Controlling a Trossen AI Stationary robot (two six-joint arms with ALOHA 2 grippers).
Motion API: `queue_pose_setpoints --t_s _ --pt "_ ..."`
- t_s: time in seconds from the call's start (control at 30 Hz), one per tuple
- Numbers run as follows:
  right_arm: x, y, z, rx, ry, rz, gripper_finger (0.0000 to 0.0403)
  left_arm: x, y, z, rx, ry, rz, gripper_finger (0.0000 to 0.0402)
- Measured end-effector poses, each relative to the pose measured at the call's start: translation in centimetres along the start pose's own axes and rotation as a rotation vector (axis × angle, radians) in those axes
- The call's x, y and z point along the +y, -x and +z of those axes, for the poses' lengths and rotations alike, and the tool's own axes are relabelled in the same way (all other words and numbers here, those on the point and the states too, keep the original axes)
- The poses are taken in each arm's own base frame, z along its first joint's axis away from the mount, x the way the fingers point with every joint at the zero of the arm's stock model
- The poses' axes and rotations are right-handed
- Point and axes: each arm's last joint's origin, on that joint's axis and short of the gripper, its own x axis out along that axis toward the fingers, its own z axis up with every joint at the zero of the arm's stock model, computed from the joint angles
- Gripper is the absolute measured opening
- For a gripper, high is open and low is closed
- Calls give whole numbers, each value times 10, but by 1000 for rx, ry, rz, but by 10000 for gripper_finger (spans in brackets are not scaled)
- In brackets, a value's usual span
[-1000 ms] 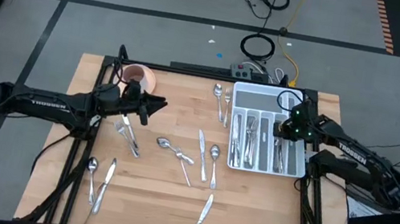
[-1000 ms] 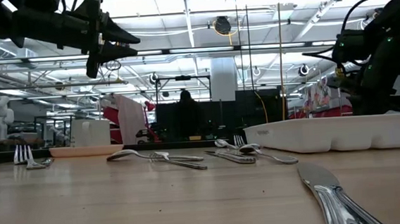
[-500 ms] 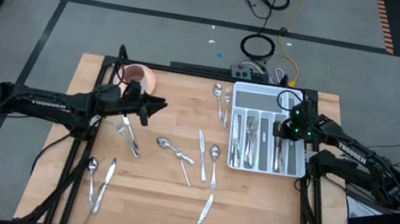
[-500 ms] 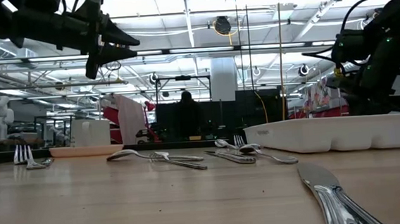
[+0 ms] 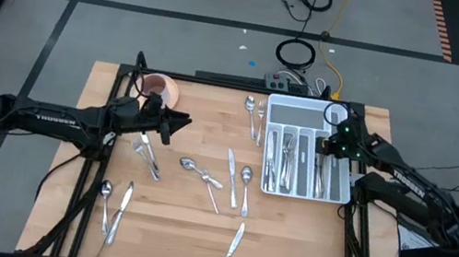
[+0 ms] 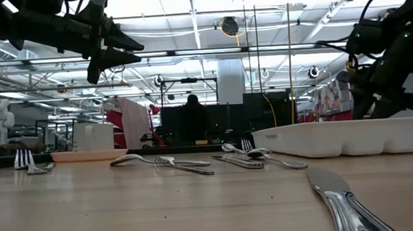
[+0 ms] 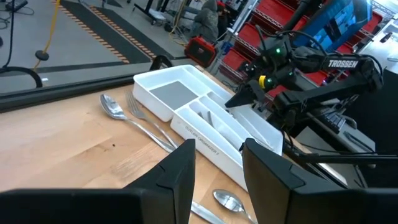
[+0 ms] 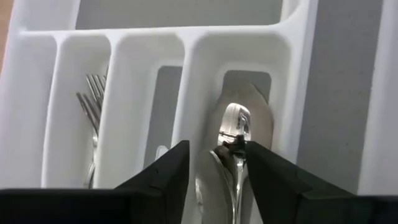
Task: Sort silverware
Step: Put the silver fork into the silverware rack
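Right tool (image 5: 331,146) open above tray (image 5: 302,113)

Grey floor (image 5: 179,36) with dark tape lines; cables (image 5: 296,54) behind table; red shelving (image 7: 261,28).

I see shiny silver silverware (image 5: 236,180) on the light tan wood-grain surface (image 5: 176,222). Right of it sits the white tray (image 5: 313,113); far left, a pink saucer (image 5: 168,89).
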Motion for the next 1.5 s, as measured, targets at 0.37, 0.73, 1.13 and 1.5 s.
queue_pose_setpoints --t_s 0.37,0.73,1.13,1.5 --pt "22 38 25 -154 115 84 155 0 0 0 -1 26 -6 134" --pt "131 144 124 -544 393 330 155 -4 0 5 -37 35 -62 134" --pt "217 43 235 -222 726 129 155 -5 0 4 -16 34 -89 134" --pt "229 -55 258 186 1225 19 155 -5 0 4 -8 2 -98 134"
